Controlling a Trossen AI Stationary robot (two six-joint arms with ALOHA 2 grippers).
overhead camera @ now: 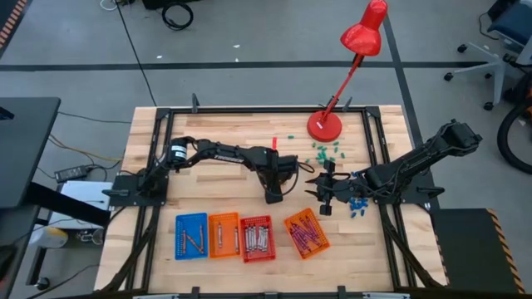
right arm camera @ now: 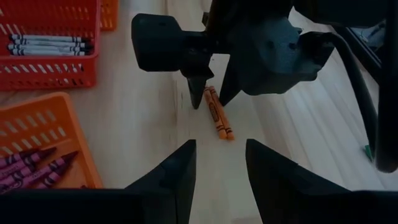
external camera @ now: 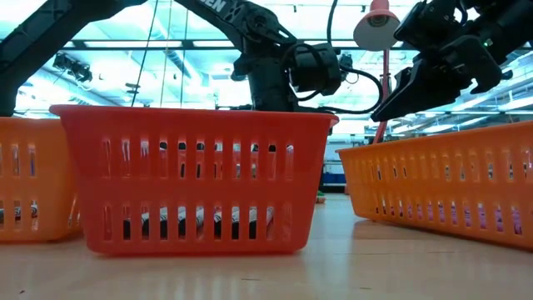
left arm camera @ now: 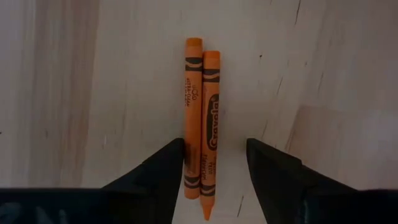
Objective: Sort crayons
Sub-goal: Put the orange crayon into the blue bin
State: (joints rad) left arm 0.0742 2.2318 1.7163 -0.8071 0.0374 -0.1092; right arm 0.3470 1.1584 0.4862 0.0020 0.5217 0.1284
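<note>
Orange wax, 2 paper-wrapped crayons (left arm camera: 201,146) are seen lying side by side at centre frame on the pale wooden table (left arm camera: 74,93), bracketed by the spread, empty left gripper (left arm camera: 215,163). Both are best straddled squarely before closing. "Crayola" is readable on one label. Farther right, the right gripper (right arm camera: 220,163) is also open.

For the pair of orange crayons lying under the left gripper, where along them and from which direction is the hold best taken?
Probably from straight above, across the middle of the two orange crayons. They lie flat and touching, side by side on the table, so one pinch could span both. The open left gripper already straddles them near one end; the wrapped mid-section looks better balanced.
</note>
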